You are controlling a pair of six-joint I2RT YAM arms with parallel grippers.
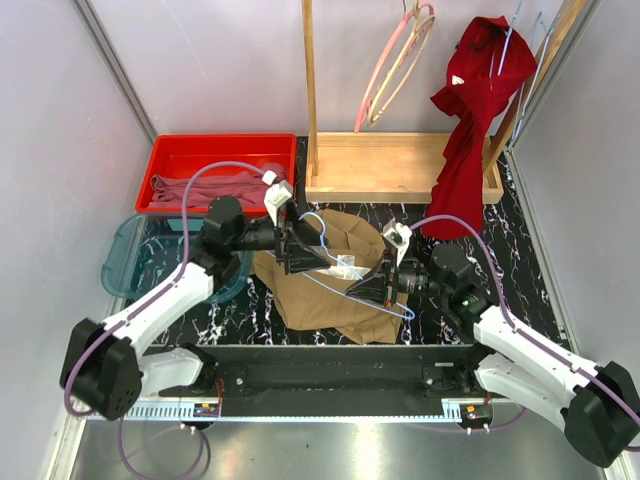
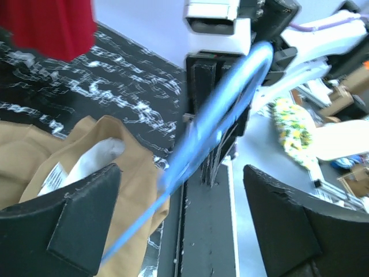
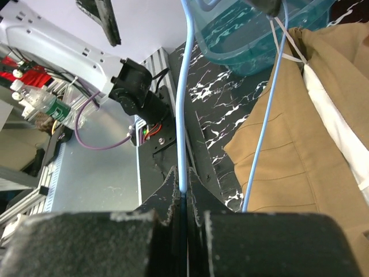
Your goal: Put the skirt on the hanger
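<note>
The right gripper (image 3: 182, 193) is pinching one wire of the light-blue hanger (image 3: 183, 115) tightly between its fingers. The left gripper (image 2: 181, 173) is keeping its jaws wide apart, with the hanger wire passing between them. The tan skirt (image 1: 320, 295) is lying on the black marbled table (image 1: 240, 310), under the hanger and between both grippers.
</note>
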